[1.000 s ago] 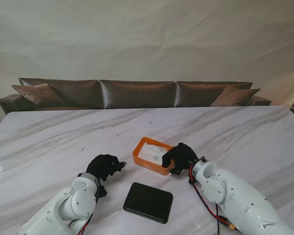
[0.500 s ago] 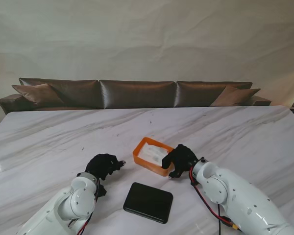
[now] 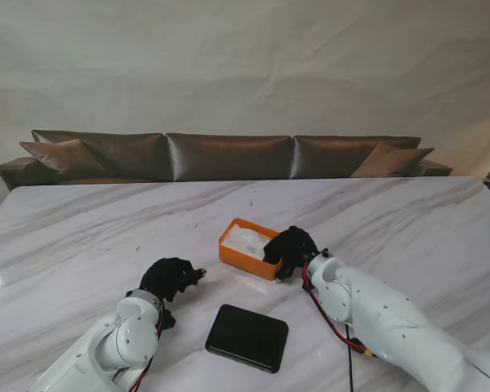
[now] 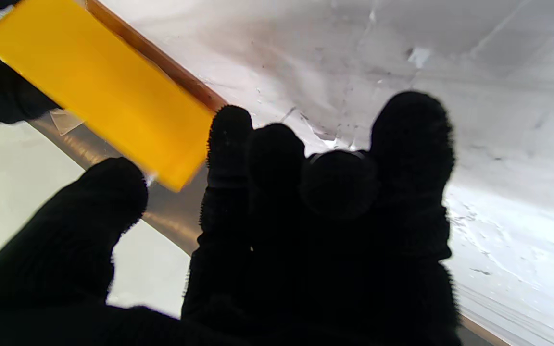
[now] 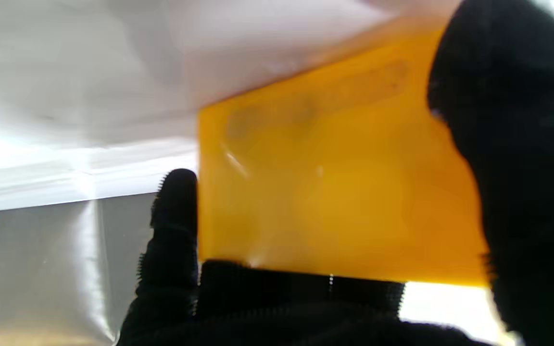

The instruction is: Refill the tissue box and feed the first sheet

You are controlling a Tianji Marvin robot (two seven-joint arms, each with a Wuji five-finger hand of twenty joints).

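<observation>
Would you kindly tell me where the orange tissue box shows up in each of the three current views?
Stand view: the orange tissue box sits near the table's middle, the right hand at its right end.
Left wrist view: its orange side fills the upper-left corner, beyond the left hand and apart from it.
Right wrist view: one blurred orange wall fills the centre, fingers alongside.
Shared landmark: the white marble table.

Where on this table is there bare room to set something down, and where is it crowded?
Free: the marble table left of the orange box, the far strip toward the sofa, and right of the right hand. Crowded: near me, around the box, black lid and left hand.
</observation>
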